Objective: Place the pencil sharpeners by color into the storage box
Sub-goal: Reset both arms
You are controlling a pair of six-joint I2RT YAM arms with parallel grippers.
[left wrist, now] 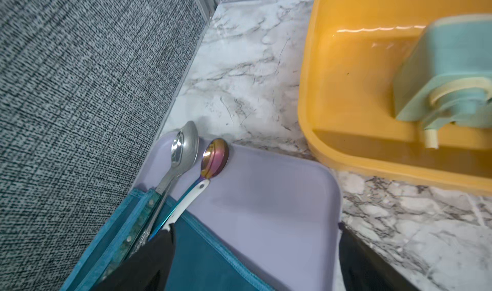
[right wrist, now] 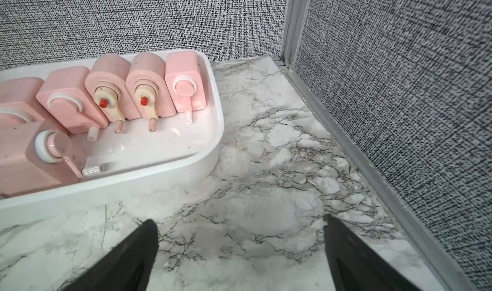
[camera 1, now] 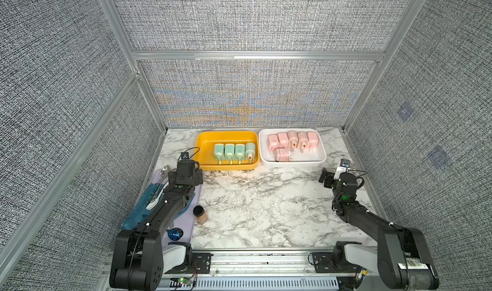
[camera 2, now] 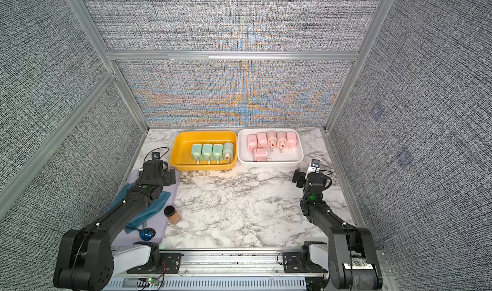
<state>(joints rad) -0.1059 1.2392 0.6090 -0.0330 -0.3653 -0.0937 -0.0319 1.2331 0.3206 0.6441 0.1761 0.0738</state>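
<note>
Several mint green pencil sharpeners (camera 1: 234, 152) (camera 2: 212, 152) lie in a row in the yellow storage box (camera 1: 207, 143) (camera 2: 183, 145) at the back. Several pink pencil sharpeners (camera 1: 292, 140) (camera 2: 271, 139) lie in the white storage box (camera 1: 292, 164) (camera 2: 270, 163) beside it. My left gripper (camera 1: 185, 176) (camera 2: 157, 175) (left wrist: 256, 225) hangs open and empty over a lilac mat, just short of the yellow box (left wrist: 346, 90); one green sharpener (left wrist: 447, 71) shows there. My right gripper (camera 1: 332, 173) (camera 2: 304, 176) (right wrist: 239, 219) is open and empty over bare marble, to the right of the white box (right wrist: 159, 169) and its pink sharpeners (right wrist: 111, 90).
On the left lies a lilac mat (camera 1: 186, 223) with a teal cloth (camera 1: 138, 212), a steel spoon (left wrist: 186, 145), an iridescent spoon (left wrist: 215, 156) and a blue glass ball (camera 1: 175, 234). A brown jar with a black lid (camera 1: 200, 214) stands at the mat's edge. Fabric walls close three sides.
</note>
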